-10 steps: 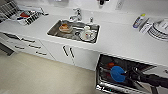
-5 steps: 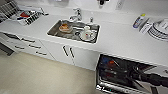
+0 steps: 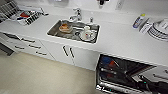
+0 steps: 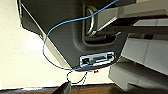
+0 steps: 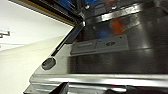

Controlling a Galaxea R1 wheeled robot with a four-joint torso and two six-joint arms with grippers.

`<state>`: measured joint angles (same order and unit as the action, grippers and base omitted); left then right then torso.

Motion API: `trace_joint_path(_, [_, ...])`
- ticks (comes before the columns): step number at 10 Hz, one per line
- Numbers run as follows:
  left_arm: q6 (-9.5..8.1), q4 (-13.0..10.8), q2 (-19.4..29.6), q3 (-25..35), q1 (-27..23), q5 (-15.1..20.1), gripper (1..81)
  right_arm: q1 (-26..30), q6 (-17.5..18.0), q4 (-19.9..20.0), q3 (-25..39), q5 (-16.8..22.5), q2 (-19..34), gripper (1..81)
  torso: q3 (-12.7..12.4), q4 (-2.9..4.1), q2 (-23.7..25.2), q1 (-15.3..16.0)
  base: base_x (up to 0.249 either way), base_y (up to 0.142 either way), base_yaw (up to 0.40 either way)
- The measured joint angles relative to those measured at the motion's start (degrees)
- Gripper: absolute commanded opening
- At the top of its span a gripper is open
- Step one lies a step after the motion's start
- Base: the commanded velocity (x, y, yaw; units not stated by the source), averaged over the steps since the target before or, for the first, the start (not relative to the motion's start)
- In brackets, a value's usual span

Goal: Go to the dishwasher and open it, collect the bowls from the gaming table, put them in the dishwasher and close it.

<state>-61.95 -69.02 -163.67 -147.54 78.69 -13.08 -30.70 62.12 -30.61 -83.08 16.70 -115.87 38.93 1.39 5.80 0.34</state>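
Low down, right tool [image 3: 146,86] at open dishwasher [image 3: 120,72] door, grip state unclear, blue bowls [image 3: 107,60] racked.

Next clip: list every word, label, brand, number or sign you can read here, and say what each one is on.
None is readable.
White bottle with yellow cap and blue label on the white counter: label too blurred.
Grey rectangular panel on the steel inner door of the open dishwasher: any marking too blurred.
Light blue port plate on the robot's dark body: no legible text.
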Motion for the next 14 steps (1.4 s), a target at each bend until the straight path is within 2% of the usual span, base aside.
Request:
trace_joint_path(3, [-0.23,0.04,-2.38,-5.41,-0.02,0.0,81.1,-5.94,-1.32,0.0,3.04,-0.22,2.08,81.1,0.0,0.0,0.0,0.0,0.0,0.0,0.0])
trace_joint_path(5, [-0.89,0.89,-3.69,-7.72,-0.05,-0.06,81.1,-10.56,-2.12,0.0,3.04,-0.66,2.97,81.1,0.0,0.0,0.02,0.0,0.0,0.0,0.0])
trace_joint_path(6, [-1.0,1.35,-3.78,-8.13,-0.02,-0.06,81.1,-14.23,-2.65,0.0,1.88,-2.24,2.78,81.1,0.0,0.0,0.02,0.0,0.0,0.0,0.0])
trace_joint_path(9, [-1.05,1.37,-3.8,-8.24,-0.02,-0.06,81.1,-21.92,-4.33,-0.01,-4.49,-5.52,-0.69,81.1,0.0,0.0,0.02,0.0,0.0,0.0,0.0])
trace_joint_path(14, [-1.28,1.52,-3.78,-8.24,-0.02,-0.06,81.1,-30.29,-5.21,-0.89,-13.28,-11.3,-9.46,81.1,0.0,0.0,0.02,0.0,0.0,0.0,0.0])
